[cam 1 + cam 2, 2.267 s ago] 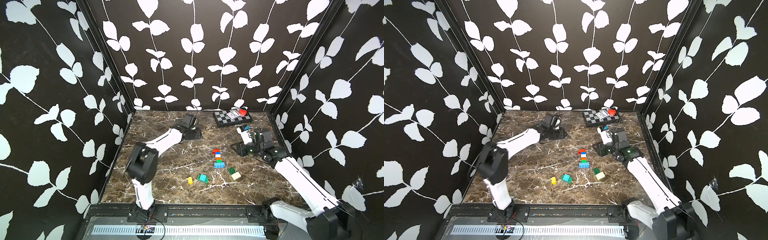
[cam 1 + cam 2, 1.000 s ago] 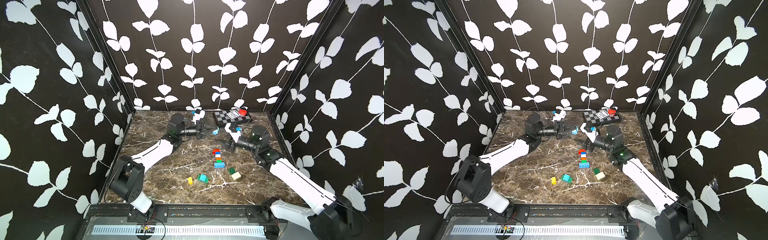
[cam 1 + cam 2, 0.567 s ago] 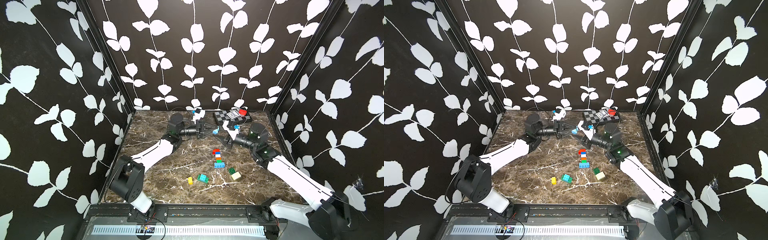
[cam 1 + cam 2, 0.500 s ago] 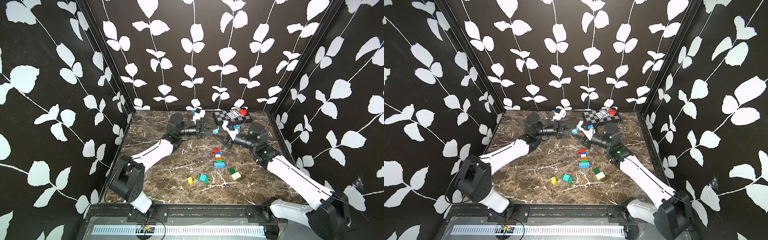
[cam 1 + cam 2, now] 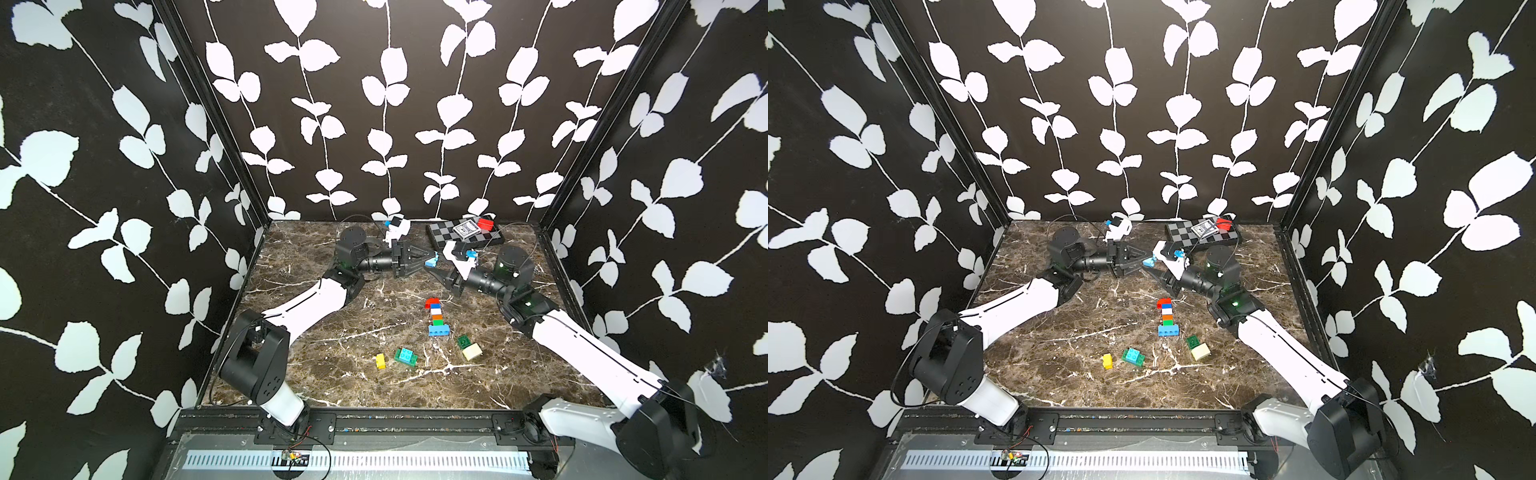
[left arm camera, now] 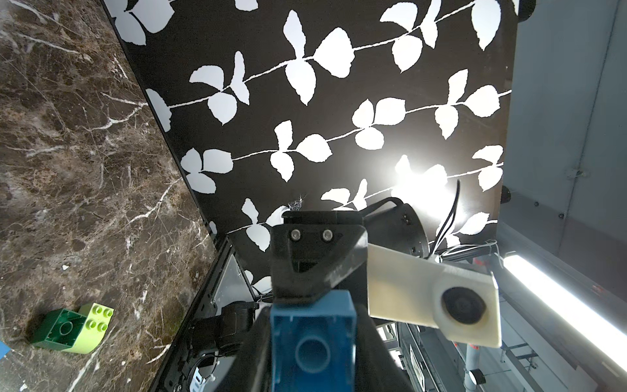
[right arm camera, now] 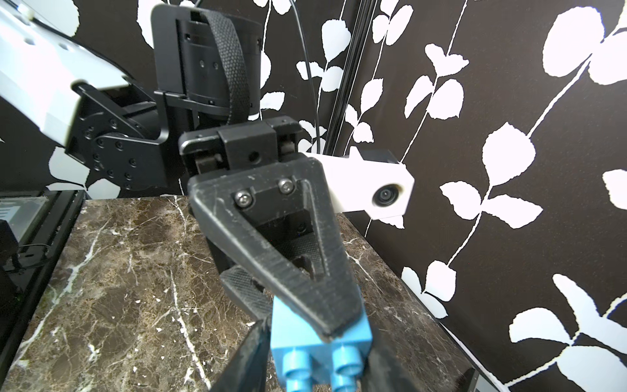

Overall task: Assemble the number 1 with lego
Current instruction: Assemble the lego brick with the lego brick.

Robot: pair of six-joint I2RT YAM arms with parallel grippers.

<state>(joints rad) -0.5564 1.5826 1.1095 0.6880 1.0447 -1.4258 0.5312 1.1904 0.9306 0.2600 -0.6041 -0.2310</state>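
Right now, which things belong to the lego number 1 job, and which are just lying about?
Job: light blue brick, held aloft; brick column; green brick; yellow brick; dark green brick; cream brick.
Lying about: chessboard; card deck on it.

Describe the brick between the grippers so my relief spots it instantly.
At the back of the brown marble tabletop, the left gripper and right gripper meet tip to tip. Between them is a small light blue plastic brick, the only one held aloft.

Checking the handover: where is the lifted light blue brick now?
In both top views the light blue brick is off the table near the back, gripped between the left gripper and right gripper, behind the brick column.
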